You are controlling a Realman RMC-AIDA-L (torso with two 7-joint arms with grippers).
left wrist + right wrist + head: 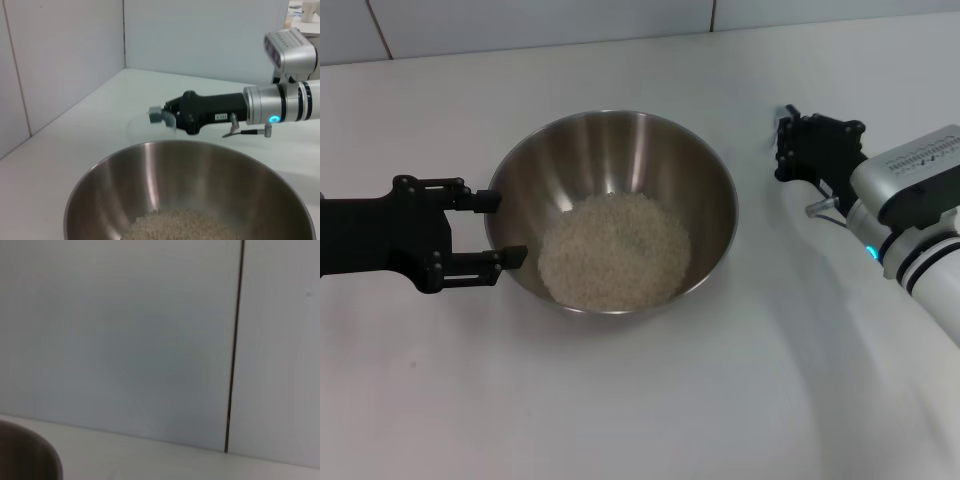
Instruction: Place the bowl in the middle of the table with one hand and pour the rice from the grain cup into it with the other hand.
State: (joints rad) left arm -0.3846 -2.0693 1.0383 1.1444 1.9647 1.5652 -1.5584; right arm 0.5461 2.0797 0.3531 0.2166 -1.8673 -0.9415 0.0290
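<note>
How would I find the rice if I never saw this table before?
Start at the plain white tabletop and find the big shiny stainless-steel bowl near its middle, just beside the open black left end effector. The rice is the heap of small whitish grains in its bottom, the only loose, grainy thing here.

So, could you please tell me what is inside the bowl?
The bowl holds a mound of rice. The bowl's bottom beneath it is covered.

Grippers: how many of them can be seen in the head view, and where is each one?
2. The left gripper is open beside the left rim of the bowl. The right gripper is to the right of the bowl, apart from it.
</note>
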